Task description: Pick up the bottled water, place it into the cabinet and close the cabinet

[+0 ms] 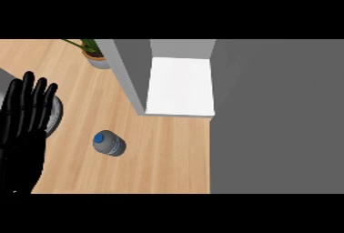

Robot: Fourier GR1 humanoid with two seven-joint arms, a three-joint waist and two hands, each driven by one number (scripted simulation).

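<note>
Fingers straight and side by side, the left robot hand (25, 127) stands open at the view's left edge, holding nothing and resting with its fingertips pointing away from the robot. The right robot hand does not show at all, so the left one is the only hand near anything here. Taking the bottled water (108, 143) as the landmark: it stands upright on the wooden worktop (168, 159), blue cap facing up, so its long axis runs straight up toward the viewer. The robot hand is just to its left, apart from it and not touching. Beyond the bottle and to its right stands the cabinet (180, 86), open, with a white floor inside and its grey door edge on the bottle's side. Farther beyond the bottle, a potted plant (94, 54) sits at the back. I'd judge the coming reach is a short move rightward.
</note>
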